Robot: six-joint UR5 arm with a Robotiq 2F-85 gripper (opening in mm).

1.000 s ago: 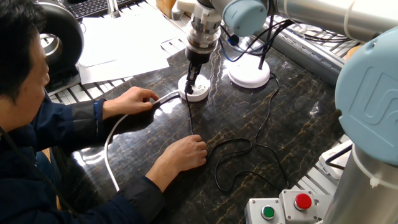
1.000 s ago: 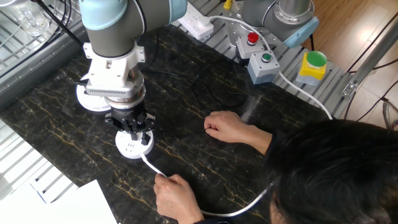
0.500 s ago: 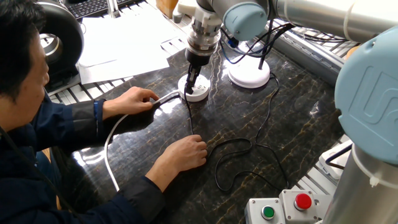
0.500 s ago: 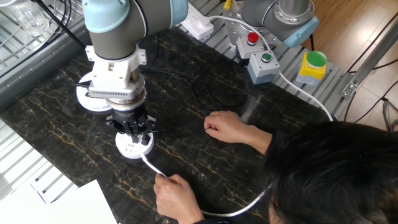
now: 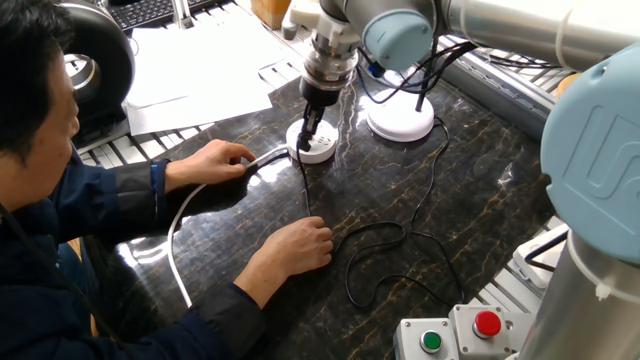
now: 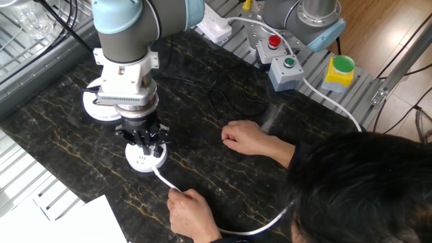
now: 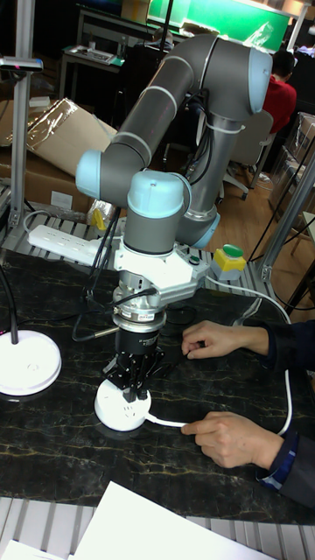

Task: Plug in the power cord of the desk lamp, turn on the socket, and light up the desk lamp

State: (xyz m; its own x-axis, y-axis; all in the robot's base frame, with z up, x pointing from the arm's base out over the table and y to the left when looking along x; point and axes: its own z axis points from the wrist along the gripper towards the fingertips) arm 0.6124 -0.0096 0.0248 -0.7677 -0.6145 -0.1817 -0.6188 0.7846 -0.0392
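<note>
The round white socket (image 5: 316,150) (image 6: 144,161) (image 7: 121,409) lies on the dark marble table, its thick white cable running toward a person's hand. My gripper (image 5: 308,134) (image 6: 148,144) (image 7: 133,386) stands straight over it, shut on the small black plug of the power cord (image 5: 306,190), with the plug down at the socket's top. The thin black cord runs from there under the person's other hand and loops across the table. The desk lamp shows its white disc base (image 5: 401,122) (image 6: 100,108) (image 7: 27,363) just behind the socket, with the black stem rising from it.
One of the person's hands (image 5: 216,160) holds the white cable by the socket. The other hand (image 5: 298,247) rests on the black cord. A white power strip (image 6: 214,27) lies at the far edge. Button boxes (image 5: 458,335) (image 6: 282,67) sit off the table's side, and papers (image 5: 195,65) lie behind.
The arm's upper joints have shifted very slightly. The gripper stays over the socket with the plug, and both of the person's hands hold still.
</note>
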